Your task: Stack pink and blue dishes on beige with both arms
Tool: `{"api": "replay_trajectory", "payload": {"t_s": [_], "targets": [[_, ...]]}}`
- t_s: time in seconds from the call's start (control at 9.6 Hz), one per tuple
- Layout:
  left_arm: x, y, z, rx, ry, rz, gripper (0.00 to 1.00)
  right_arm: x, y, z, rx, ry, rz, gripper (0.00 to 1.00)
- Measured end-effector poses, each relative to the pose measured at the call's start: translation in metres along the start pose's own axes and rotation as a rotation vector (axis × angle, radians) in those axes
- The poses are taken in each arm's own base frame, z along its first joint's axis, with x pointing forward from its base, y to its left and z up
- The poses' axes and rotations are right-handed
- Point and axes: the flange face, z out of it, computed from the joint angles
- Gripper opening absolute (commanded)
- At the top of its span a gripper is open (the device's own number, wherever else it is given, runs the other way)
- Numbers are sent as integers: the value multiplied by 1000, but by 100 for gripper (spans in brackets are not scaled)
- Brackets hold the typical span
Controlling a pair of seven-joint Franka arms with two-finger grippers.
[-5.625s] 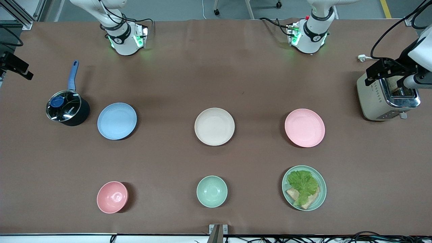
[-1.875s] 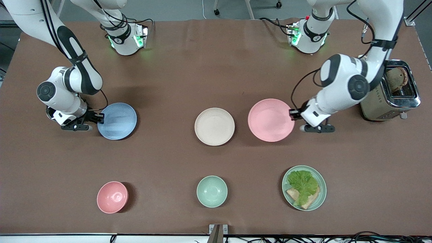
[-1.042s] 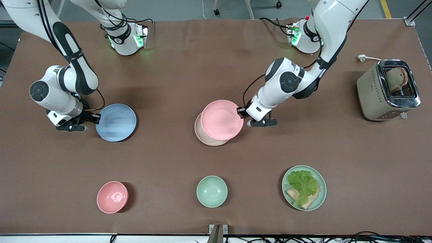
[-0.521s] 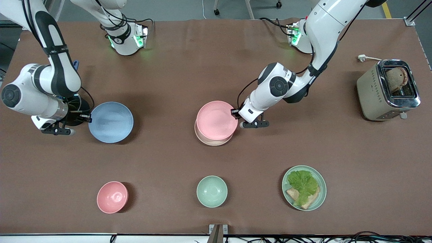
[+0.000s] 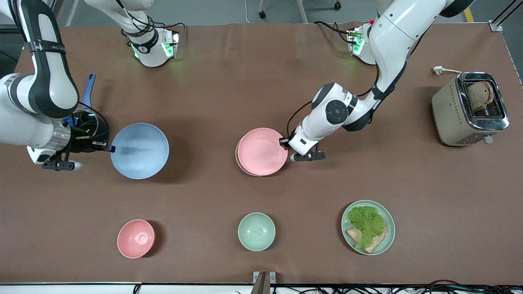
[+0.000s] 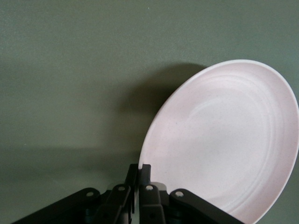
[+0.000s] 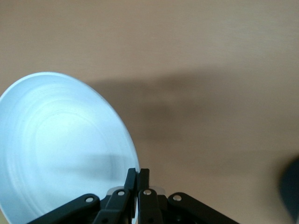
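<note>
The pale pink plate (image 5: 262, 151) lies over the beige plate (image 5: 238, 159) and covers nearly all of it; only a thin beige sliver shows at its edge. My left gripper (image 5: 283, 142) is shut on the pink plate's rim at the left arm's end. In the left wrist view, the left gripper (image 6: 140, 170) pinches the rim of the pink plate (image 6: 224, 144). The light blue plate (image 5: 139, 150) hangs above the table, its rim pinched by my right gripper (image 5: 109, 146). The right wrist view shows the right gripper (image 7: 138, 173) shut on the blue plate (image 7: 60, 144).
A black pot (image 5: 88, 128) with a blue handle stands under the right arm. A toaster (image 5: 470, 108) sits on the left arm's side of the table. Nearer the front camera stand a pink bowl (image 5: 136, 238), a green bowl (image 5: 256, 231) and a green plate with lettuce (image 5: 368, 227).
The left gripper carried the pink plate over the beige plate and lowered it until it covers it. The right gripper lifted the blue plate off the table.
</note>
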Motion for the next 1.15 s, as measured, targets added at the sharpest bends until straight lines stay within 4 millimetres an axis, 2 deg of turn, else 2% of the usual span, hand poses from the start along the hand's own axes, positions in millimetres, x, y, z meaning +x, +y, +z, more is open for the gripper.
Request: {"api": "replay_trajectory", "payload": {"t_s": [0.1,0.21,0.31,0.42,0.52,0.73,0.83,0.94,1.04,1.15], "targets": [[0,2,3,-2,-3,-9,3,1,-30,1,15,5,-12,1],[-2,4,5,0,-4,-14,16,2,-63,1,15,11,-11,1],[-3,6,5,2,-3,-16,67,0,-97,2,14,22,-6,1],[-3,6,5,2,-2,-17,100,-5,-131,8,17,32,-4,1],[-1,5,4,2,1,-17,100,-12,-160,16,21,33,-8,1],[4,9,-3,-5,15,-13,100,-22,-195,26,30,32,-11,1],[7,14,-18,8,16,-5,100,-27,-211,32,36,40,-4,1],[13,18,-49,57,19,20,100,-34,-230,44,41,47,1,1],[24,17,-97,138,46,50,100,-43,-247,61,41,51,3,1],[39,9,-153,236,76,63,100,-52,-258,77,38,57,5,1]]}}
